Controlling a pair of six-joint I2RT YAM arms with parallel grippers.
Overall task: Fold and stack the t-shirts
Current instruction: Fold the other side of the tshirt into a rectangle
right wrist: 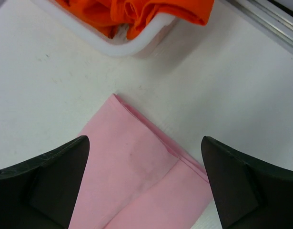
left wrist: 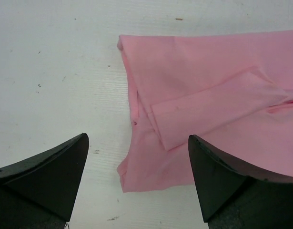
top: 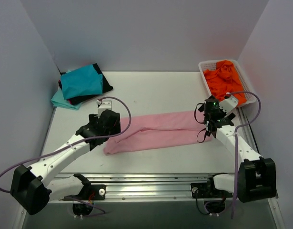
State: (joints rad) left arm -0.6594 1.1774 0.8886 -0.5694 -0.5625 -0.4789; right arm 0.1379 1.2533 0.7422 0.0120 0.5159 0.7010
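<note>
Clearly the lengthwise fold is done: the pink shirt [top: 160, 131] lies as a long strip across the middle of the table [top: 156, 90], left to right. Over its left end hovers the left gripper [left wrist: 137, 137], over its right end the right gripper [right wrist: 145, 138], both with jaws spread and holding nothing. Next, I judge, one end must be pinched and carried over the other. The basket [top: 202, 69], far right, holds a crumpled orange shirt [top: 225, 78]; the folded stack [top: 82, 86] sits far left.

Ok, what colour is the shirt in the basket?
Bright orange. The shirt in the basket shows best in the top external view.
</note>
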